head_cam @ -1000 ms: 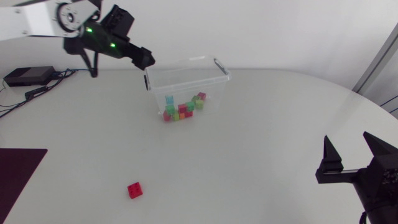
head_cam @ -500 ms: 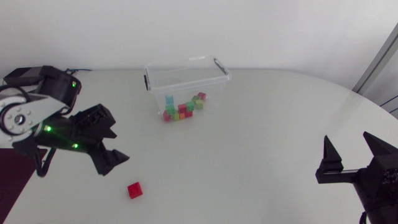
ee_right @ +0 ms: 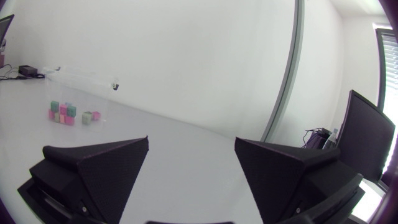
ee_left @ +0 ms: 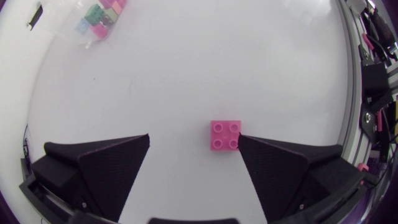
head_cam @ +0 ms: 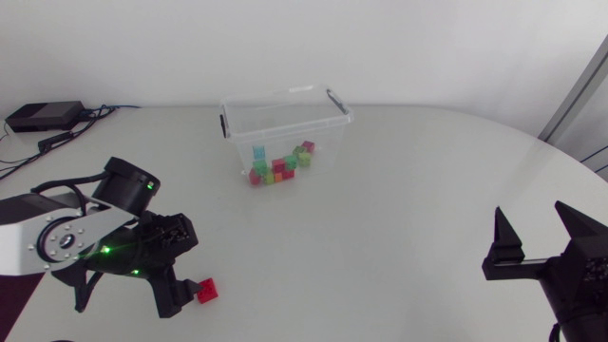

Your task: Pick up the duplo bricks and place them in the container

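A single red duplo brick (head_cam: 206, 290) lies on the white table near the front left. My left gripper (head_cam: 188, 293) is lowered over it and stands open. In the left wrist view the brick (ee_left: 225, 135) sits between the fingers, close against one finger (ee_left: 273, 168) and well apart from the other. The clear plastic container (head_cam: 328, 112) stands at the back middle with several coloured bricks (head_cam: 279, 167) inside. My right gripper (head_cam: 532, 226) rests open at the front right, far from everything; the right wrist view shows the open gripper (ee_right: 191, 142) with nothing between its fingers.
A black box (head_cam: 43, 116) with cables lies at the back left corner. From the right wrist, the container (ee_right: 81, 78) and its bricks (ee_right: 67, 113) show far across the bare white table.
My left arm swung from above the container down to the front left and lowered its open gripper around the red brick. The right arm has not moved.
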